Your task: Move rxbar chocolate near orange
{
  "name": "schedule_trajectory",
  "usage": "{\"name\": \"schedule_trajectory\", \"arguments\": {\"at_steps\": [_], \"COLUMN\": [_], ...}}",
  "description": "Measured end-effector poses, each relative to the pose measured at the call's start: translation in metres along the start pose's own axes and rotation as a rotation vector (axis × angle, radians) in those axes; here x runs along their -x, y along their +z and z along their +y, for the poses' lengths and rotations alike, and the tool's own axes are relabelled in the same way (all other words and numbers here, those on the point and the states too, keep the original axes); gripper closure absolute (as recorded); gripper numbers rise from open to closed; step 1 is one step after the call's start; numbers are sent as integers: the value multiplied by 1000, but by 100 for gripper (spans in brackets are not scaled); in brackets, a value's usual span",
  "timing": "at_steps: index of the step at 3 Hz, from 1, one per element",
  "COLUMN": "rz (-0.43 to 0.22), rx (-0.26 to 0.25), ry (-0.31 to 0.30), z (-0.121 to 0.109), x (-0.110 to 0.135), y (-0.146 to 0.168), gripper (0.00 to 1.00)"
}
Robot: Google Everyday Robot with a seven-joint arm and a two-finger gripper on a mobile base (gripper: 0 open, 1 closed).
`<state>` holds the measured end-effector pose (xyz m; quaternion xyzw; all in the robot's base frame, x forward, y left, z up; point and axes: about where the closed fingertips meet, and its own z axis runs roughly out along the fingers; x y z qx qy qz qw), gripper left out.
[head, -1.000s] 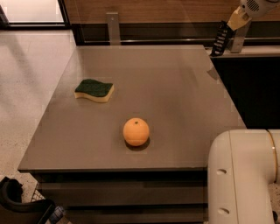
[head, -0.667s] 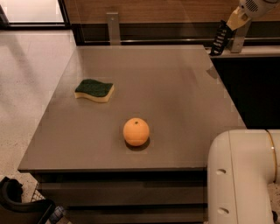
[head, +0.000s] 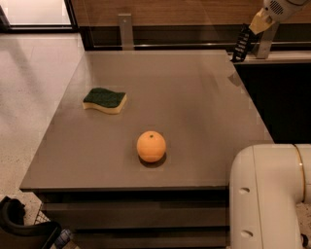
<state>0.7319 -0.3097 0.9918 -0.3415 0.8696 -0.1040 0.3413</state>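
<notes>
Upper right of the frame, the gripper (head: 253,26) has its jaws opening on the chocolate bar (head: 241,44) at the tabletop's (head: 194,97) corner; the orange (head: 151,146) sits lower centre.

White rounded arm casing (head: 265,194), gold seam, 2 dark holes; tan pincer (head: 252,26) at top right below a grilled white wrist (head: 279,7).

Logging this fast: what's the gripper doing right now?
Gripper: opening on the rxbar, above the far right corner of the table.
</notes>
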Motion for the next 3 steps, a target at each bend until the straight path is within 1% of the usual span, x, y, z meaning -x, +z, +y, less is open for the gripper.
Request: {"name": "schedule_trajectory", "arguments": {"at_steps": [1,2,3], "rz": [-7,-9,-9], "rx": [-1,-1,-1], "ry": [1,1,1], "z": [-1,-1,-1], "x": [2,3,3], "y": [6,10,10], "gripper": [8,0,0]}}
